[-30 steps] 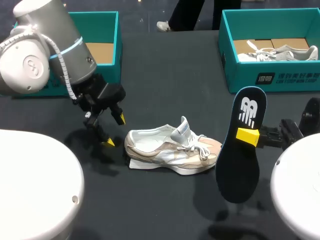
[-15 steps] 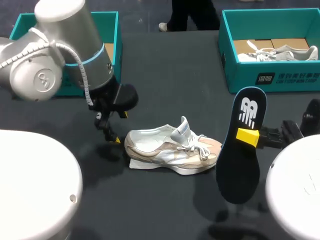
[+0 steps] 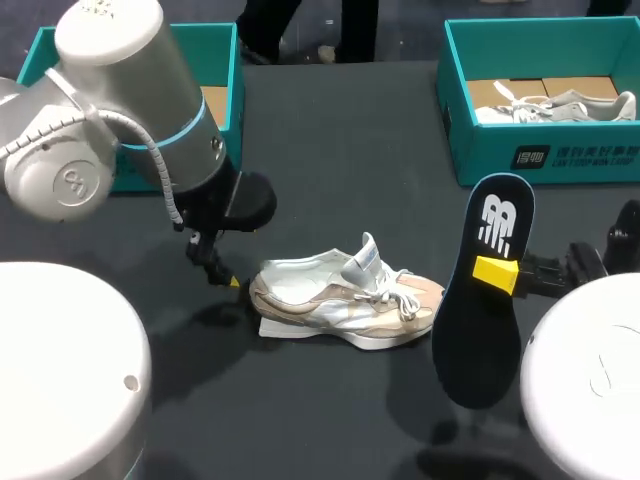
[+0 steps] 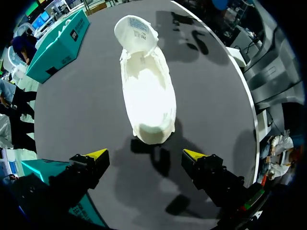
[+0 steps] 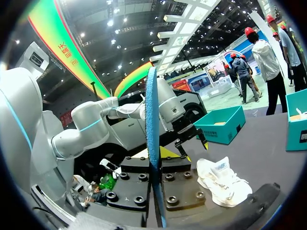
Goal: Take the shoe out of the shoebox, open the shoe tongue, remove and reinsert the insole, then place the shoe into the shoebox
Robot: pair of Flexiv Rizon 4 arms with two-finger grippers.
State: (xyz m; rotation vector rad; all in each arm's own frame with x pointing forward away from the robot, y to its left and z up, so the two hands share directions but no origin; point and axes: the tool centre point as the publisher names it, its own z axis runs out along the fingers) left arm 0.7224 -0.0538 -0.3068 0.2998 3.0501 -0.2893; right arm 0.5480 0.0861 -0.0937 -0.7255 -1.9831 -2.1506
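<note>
Shoe (image 3: pixel 345 305) sits on its sole on the dark tabletop (image 3: pixel 330 160) in the head view, its tongue raised and its heel toward the left gripper (image 3: pixel 222 272). Since a second ago my left arm has swung in toward it. The gripper was apart from the heel then, with both yellow tips showing, and is now just beside the heel with one tip showing. The shoe has not shifted. The insole (image 3: pixel 480 290) is as before, upright and clear of the tabletop to the right of the toe, grasped at mid-length by the right gripper (image 3: pixel 495 272). Counted: two teal boxes, the left shoebox (image 3: pixel 215 60) and the right shoebox (image 3: pixel 540 150); two shoes, with the second shoe (image 3: pixel 555 105) inside the right shoebox; one insole

From the left wrist, the shoe (image 4: pixel 146 91) lies ahead of the left gripper (image 4: pixel 146 155), heel nearest. The fingers are spread wide, released, touching nothing

From the right wrist, the insole (image 5: pixel 152 143) stands edge-on, and the right gripper (image 5: pixel 153 158) is clenched on it from both sides. The shoe (image 5: pixel 223 179) lies on the tabletop beyond, with the left gripper (image 5: pixel 189 139) just behind it and the left shoebox (image 5: pixel 220 127) farther back
</note>
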